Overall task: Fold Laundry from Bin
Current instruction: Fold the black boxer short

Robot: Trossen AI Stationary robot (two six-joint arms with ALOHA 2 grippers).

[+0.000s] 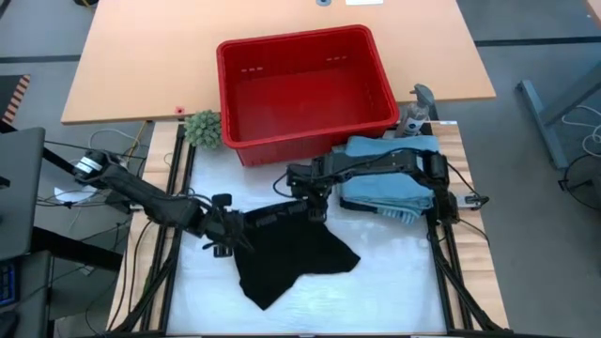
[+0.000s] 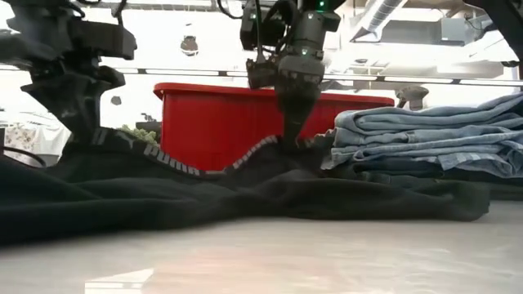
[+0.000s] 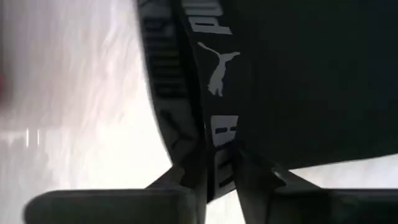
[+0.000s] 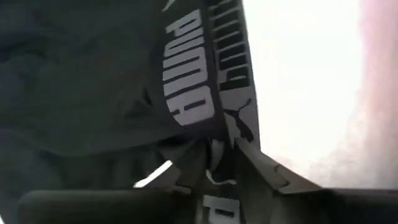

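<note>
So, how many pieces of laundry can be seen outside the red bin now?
At least 3, though the stack may hide more. A black garment hangs from both grippers, partly resting on the table. Light blue denim pieces, at least two, lie stacked to the right, beside the bin, which looks empty.

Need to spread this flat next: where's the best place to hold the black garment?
Grip the black garment along its lettered waistband, from above at each end. That thick straight band faces the bin; the left gripper and right gripper hold it already.
</note>
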